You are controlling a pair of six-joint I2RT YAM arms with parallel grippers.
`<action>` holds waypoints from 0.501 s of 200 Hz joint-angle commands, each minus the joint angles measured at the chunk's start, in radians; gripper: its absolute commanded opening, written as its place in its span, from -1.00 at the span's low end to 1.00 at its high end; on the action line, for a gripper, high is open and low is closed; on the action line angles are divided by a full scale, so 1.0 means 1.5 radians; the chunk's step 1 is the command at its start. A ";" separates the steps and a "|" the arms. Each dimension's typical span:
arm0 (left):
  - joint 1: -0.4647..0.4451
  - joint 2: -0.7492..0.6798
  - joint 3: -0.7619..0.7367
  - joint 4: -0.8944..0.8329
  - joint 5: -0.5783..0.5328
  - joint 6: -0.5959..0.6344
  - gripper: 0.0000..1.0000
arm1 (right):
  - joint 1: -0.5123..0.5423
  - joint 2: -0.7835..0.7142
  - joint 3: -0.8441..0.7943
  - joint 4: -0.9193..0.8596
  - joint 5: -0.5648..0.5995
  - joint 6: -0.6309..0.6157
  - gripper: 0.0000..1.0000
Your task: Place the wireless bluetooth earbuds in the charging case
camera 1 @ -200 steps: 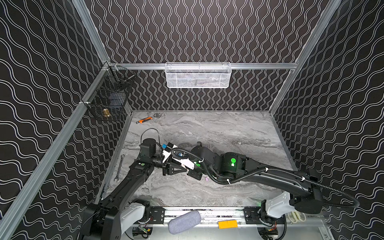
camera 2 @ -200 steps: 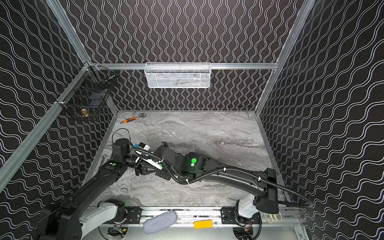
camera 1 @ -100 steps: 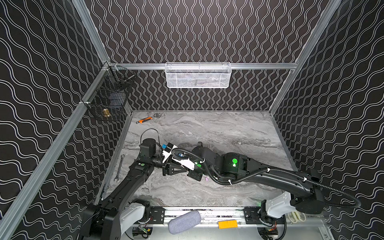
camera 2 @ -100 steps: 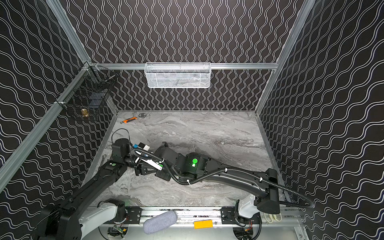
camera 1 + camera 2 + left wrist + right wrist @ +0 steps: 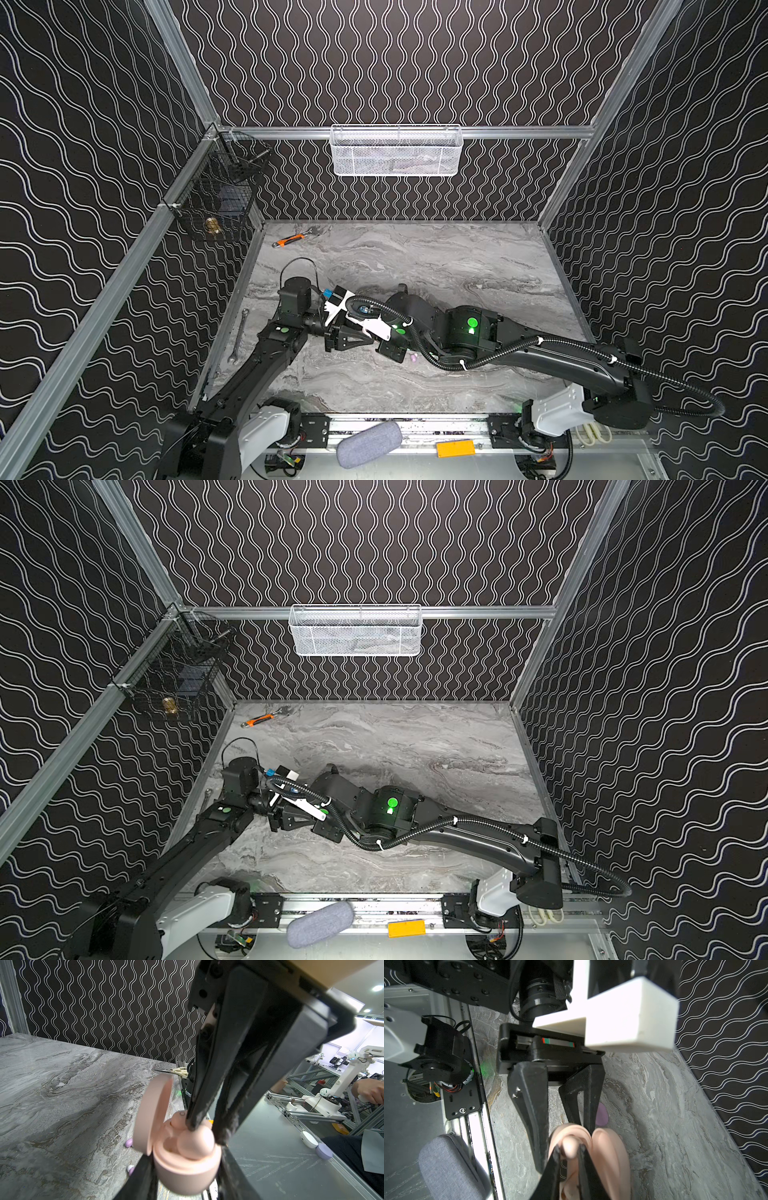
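Observation:
The left wrist view shows my left gripper (image 5: 187, 1172) shut on the base of a pale pink charging case (image 5: 187, 1169), whose lid (image 5: 151, 1118) stands open. My right gripper (image 5: 207, 1132) comes down from above, shut on a pink earbud (image 5: 195, 1140) at the case's mouth. A second pink earbud (image 5: 178, 1119) sits in the case behind it. In the right wrist view the same earbud (image 5: 570, 1147) is pinched by my right gripper (image 5: 569, 1150) over the case (image 5: 608, 1157). Two lilac earbuds (image 5: 128, 1142) (image 5: 131, 1168) lie on the table. In both top views the arms hide the case.
A lilac earbud (image 5: 413, 356) lies beside the right arm (image 5: 469, 328). An orange-handled wrench (image 5: 291, 240) lies at the back left and a spanner (image 5: 239, 336) along the left wall. Scissors (image 5: 180, 1071) and a grey pouch (image 5: 368, 442) rest near the front rail.

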 commanded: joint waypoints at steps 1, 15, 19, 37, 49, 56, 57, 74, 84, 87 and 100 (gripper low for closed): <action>0.001 -0.003 0.003 0.035 0.003 -0.001 -1.00 | -0.002 0.004 -0.001 -0.027 -0.022 0.003 -0.66; 0.000 -0.005 0.002 0.035 0.003 -0.003 -1.00 | -0.004 0.005 0.001 -0.030 -0.021 0.003 -0.67; 0.000 -0.006 0.002 0.036 0.003 -0.003 -1.00 | -0.005 0.006 0.001 -0.030 -0.021 0.002 -0.67; 0.000 -0.008 0.002 0.036 0.003 -0.001 -1.00 | -0.005 0.008 0.000 -0.034 -0.019 0.000 -0.68; 0.000 -0.007 0.002 0.035 0.003 -0.001 -1.00 | -0.005 0.011 0.002 -0.040 -0.013 -0.001 -0.68; 0.000 -0.007 0.002 0.036 0.003 -0.001 -1.00 | -0.005 0.011 0.002 -0.042 -0.009 0.000 -0.68; 0.000 -0.008 0.002 0.035 0.003 -0.001 -1.00 | -0.006 0.011 0.002 -0.041 -0.009 0.000 -0.68; 0.001 -0.006 0.002 0.035 0.002 0.000 -1.00 | -0.007 0.006 0.000 -0.038 -0.009 -0.001 -0.68; 0.000 -0.007 0.002 0.036 0.002 0.000 -1.00 | -0.008 0.001 -0.005 -0.031 -0.013 -0.001 -0.68; 0.000 -0.007 0.002 0.036 0.002 -0.001 -1.00 | -0.009 0.001 -0.006 -0.031 -0.012 -0.002 -0.68; 0.001 -0.006 0.002 0.036 0.002 0.000 -1.00 | -0.011 0.007 0.000 -0.041 -0.006 0.002 -0.68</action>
